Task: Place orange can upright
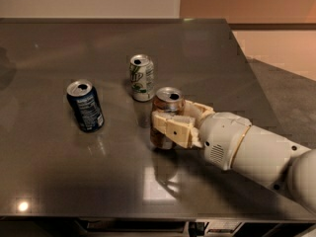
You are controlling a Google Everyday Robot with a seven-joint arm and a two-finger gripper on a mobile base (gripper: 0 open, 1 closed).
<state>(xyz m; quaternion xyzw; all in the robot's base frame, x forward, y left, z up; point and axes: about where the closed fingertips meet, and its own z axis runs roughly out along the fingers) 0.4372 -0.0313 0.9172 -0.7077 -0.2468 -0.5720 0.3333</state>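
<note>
Just right of frame centre, the gripper [169, 120] pinched the orange can [168, 98] upright on the table [59, 172], seemingly steadying it before letting go.

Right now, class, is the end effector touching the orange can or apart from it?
Touching. The camera view shows the end effector closed around the upright orange can, its cream fingers lying flat against the can's side with no gap.
</note>
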